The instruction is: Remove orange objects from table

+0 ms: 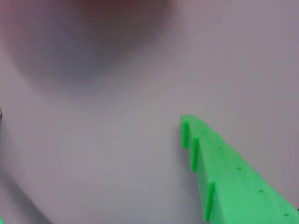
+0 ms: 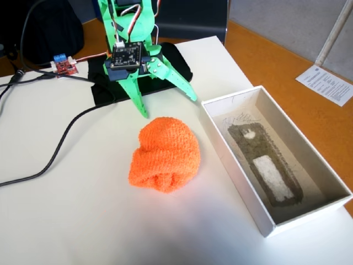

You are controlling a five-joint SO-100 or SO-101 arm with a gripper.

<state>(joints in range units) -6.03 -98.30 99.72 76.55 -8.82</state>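
The orange sock bundle (image 2: pixel 165 154) lies mid-table (image 2: pixel 66 221), its long axis running from the far edge toward the near-left corner, rolled end nearest. The green gripper (image 2: pixel 168 106) stands behind it, jaws spread wide. The white box's (image 2: pixel 237 165) scribbled writing is unreadable.

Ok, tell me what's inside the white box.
The white box holds no objects; only a grey printed patch with a white rectangle shows on its floor. The near wall hides the floor's closest edge.
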